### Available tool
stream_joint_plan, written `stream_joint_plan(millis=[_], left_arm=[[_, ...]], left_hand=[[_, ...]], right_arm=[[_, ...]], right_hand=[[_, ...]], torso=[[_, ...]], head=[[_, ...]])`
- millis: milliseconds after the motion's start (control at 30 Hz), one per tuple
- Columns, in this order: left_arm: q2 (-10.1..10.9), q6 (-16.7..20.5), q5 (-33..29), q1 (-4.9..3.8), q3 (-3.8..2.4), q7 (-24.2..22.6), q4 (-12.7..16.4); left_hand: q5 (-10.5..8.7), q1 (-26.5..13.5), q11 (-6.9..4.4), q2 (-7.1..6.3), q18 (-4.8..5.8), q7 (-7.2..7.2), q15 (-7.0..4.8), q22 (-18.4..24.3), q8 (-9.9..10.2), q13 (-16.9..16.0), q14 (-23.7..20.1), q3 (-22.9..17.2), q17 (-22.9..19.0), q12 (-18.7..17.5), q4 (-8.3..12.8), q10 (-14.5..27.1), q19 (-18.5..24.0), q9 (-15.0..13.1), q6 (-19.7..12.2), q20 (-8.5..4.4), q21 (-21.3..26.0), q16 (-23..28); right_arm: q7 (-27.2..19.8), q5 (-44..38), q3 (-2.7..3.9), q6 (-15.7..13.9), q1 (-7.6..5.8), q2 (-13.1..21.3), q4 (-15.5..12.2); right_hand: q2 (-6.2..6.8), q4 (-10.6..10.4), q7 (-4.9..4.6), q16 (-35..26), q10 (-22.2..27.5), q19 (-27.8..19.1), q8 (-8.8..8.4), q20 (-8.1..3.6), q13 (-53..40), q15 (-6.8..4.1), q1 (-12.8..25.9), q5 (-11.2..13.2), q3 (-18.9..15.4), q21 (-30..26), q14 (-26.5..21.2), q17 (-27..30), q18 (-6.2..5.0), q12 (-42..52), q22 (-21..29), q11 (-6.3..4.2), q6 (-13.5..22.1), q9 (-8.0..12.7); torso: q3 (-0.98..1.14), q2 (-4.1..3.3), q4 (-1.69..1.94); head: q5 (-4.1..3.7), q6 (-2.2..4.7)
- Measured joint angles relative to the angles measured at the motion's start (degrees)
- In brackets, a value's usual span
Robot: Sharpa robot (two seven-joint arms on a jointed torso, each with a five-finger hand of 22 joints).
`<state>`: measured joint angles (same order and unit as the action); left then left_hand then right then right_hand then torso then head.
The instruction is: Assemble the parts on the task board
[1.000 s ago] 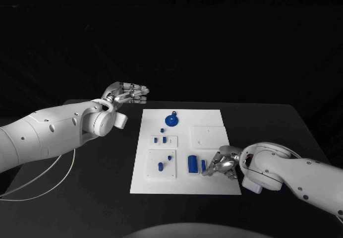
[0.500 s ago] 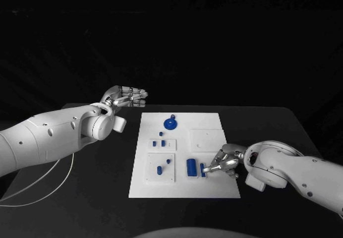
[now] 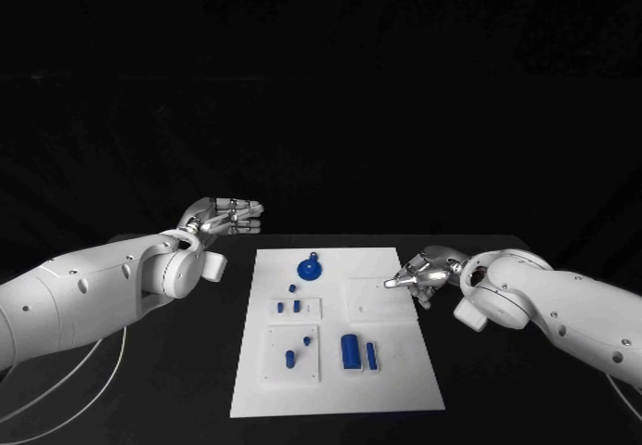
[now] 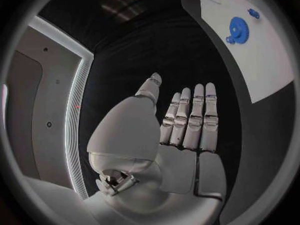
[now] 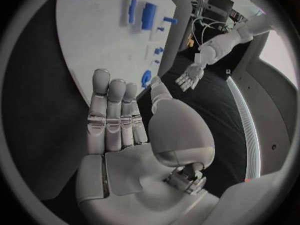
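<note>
The white task board (image 3: 402, 380) lies in the middle of the table. A round blue gear-like part (image 3: 311, 270) sits at its far end. Small blue pieces (image 3: 294, 305) stand in a square block, and two short pegs (image 3: 306, 341) in the block farther from me. A thick blue cylinder (image 3: 349, 352) and a thinner bar (image 3: 371, 354) lie beside them. My right hand (image 3: 421, 271) hovers at the board's right edge, fingers straight and empty (image 5: 119, 115). My left hand (image 3: 227, 215) is raised beyond the board's far-left corner, flat and empty (image 4: 184, 125).
A plain white square block (image 3: 378, 298) sits on the board just left of my right hand. Black table (image 3: 160, 389) surrounds the board. A white cable (image 3: 94, 375) hangs under my left arm.
The camera view has shifted. My right hand has left the thin blue bar at the board's near right and now sits farther along the right edge. The left hand stays raised.
</note>
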<state>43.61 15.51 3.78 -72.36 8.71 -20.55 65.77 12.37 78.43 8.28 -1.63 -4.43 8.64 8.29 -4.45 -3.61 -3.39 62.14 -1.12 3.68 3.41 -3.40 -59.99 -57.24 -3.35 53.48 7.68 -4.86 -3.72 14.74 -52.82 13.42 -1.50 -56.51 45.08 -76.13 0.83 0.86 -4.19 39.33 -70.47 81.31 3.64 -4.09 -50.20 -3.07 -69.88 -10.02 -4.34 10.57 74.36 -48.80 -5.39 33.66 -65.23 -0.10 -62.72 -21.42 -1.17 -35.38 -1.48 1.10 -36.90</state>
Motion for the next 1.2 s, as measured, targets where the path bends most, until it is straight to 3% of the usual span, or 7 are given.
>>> stream_joint_plan(millis=[133, 333, 433, 567, 667, 833, 1200], left_arm=[[-1.68, 0.41, -0.94, -0.04, -0.12, -0.15, -2.23], [-3.77, 0.91, -2.19, -0.08, -0.26, -0.45, -4.46], [-3.63, 0.94, -2.18, -0.02, -0.27, -0.4, -4.22], [-3.1, 1.47, -2.17, 0.84, -0.86, -0.32, -2.61], [-2.72, 2.61, -2.18, 2.06, -1.76, -0.43, 0.24], [-1.44, 7.03, -2.31, 5.21, -4.22, -1.48, 7.68], [0.81, 20.97, -3.13, 11.48, -8.24, -5.37, 22.26]], left_hand=[[0.0, -0.02, -0.2, -0.02, 0.0, 0.05, -0.39, 0.08, 0.0, 0.0, -0.39, -0.15, 0.0, 0.0, 0.15, -0.21, 0.25, 0.0, 0.56, 0.21, 0.0, 0.0], [0.0, -0.08, -0.2, 0.49, 0.01, 0.02, -0.35, 0.2, 0.0, 0.01, -1.37, -0.26, -0.01, 0.0, 0.34, -0.2, 1.01, 0.0, 0.53, 0.35, 0.26, 0.0], [-3.45, -7.17, -2.64, 1.21, 1.39, -2.68, -2.74, 1.49, 1.03, 1.04, -7.61, 0.28, -1.14, -1.0, 1.4, 5.52, 17.99, 0.94, -15.41, -2.08, 1.78, 1.24], [-7.75, -18.14, -5.4, 1.45, 2.7, -5.55, -5.43, 2.93, 2.33, 2.16, -31.22, 0.75, -2.37, -2.18, 2.31, 29.12, 36.87, 2.1, -33.74, -4.78, 3.27, 2.45], [-9.57, -28.87, -6.53, 1.56, 2.69, -6.79, -6.57, 3.53, 2.68, 2.66, -43.52, 0.99, -2.9, -2.62, 2.56, 41.39, 45.04, 2.6, -41.64, -5.94, 3.77, 2.77], [-11.2, -56.55, -7.56, 1.59, 3.58, -7.85, -7.57, 4.07, 2.99, 3.07, -54.3, 1.0, -3.33, -2.93, 2.87, 52.14, 52.07, 3.02, -48.5, -6.97, 4.22, 3.07], [-11.88, -74.75, -8.1, 1.65, 3.57, -8.65, -8.14, 4.34, 3.22, 3.28, -60.68, 1.16, -3.56, -3.15, 3.02, 58.5, 56.11, 3.25, -52.36, -7.57, 4.45, 3.33]], right_arm=[[-7.96, 5.91, 0.27, -5.93, -0.58, -3.57, 6.81], [-18.61, 16.46, 1.02, -11.12, -1.25, -7.34, 15.03], [-18.69, 16.67, 0.87, -11.31, -1.31, -7.01, 14.5], [-18.53, 16.77, 0.02, -11.66, -1.27, -6.61, 13.11], [-18.9, 17.74, -1.16, -12.6, -1.4, -6.11, 11.04], [-21.63, 22.13, -4.12, -16.34, -2.08, -4.87, 5.3], [-33.53, 39.06, -11.38, -30.63, -3.23, -1.53, -9.09]], right_hand=[[-2.92, 3.62, -1.63, -9.67, 2.76, -9.07, 0.0, 3.15, 17.48, 3.5, -2.94, -2.31, 1.81, -6.59, -8.47, 10.02, -0.02, -12.91, 10.67, 2.0, 1.63, 5.77], [-4.56, 7.8, -2.83, -34.15, 7.67, -28.71, 0.0, 13.05, 45.84, 10.5, -2.47, -2.41, 7.78, -6.59, -17.21, 38.67, -1.38, -29.33, 43.86, 7.27, 3.87, 17.02], [-3.41, 5.47, -0.92, -36.3, 14.08, -45.1, -0.89, 11.21, 47.75, 8.75, 4.93, 1.32, 7.35, -7.5, -34.63, 44.37, -0.3, -30.81, 53.47, 5.21, 13.28, 19.01], [-2.19, 2.48, 1.58, -37.73, 36.76, -62.37, -2.22, 7.79, 48.95, 5.96, 14.8, 5.46, 5.93, -8.97, -53.59, 46.6, 2.44, -32.18, 59.24, 2.79, 35.97, 20.22], [-1.66, 1.21, 2.64, -38.19, 50.12, -69.96, -2.55, 6.31, 49.45, 4.81, 32.83, 7.29, 5.23, -9.49, -61.9, 47.51, 2.83, -32.61, 61.65, 1.71, 46.67, 20.67], [-1.18, 0.16, 3.52, -38.79, 61.88, -76.49, -3.18, 5.01, 49.88, 3.81, 53.99, 8.88, 4.68, -9.92, -69.1, 48.22, 3.73, -33.05, 63.72, 0.78, 55.95, 21.11], [-0.89, -0.4, 4.02, -39.0, 68.94, -80.21, -3.2, 4.1, 50.08, 3.16, 67.15, 9.62, 4.44, -10.16, -73.17, 48.65, 4.59, -33.32, 64.96, 0.22, 61.33, 21.32]], torso=[[0.04, 0.67, 0.01], [0.16, 1.16, 0.08], [0.18, 1.18, 0.09], [0.3, 1.64, 0.3], [0.54, 2.32, 0.6], [0.97, 3.58, 1.19], [1.16, 4.15, 1.46]], head=[[-0.41, 2.07], [-0.62, 4.44], [-0.63, 4.42], [-0.71, 3.93], [-0.86, 3.43], [-1.07, 2.72], [-1.1, 2.53]])
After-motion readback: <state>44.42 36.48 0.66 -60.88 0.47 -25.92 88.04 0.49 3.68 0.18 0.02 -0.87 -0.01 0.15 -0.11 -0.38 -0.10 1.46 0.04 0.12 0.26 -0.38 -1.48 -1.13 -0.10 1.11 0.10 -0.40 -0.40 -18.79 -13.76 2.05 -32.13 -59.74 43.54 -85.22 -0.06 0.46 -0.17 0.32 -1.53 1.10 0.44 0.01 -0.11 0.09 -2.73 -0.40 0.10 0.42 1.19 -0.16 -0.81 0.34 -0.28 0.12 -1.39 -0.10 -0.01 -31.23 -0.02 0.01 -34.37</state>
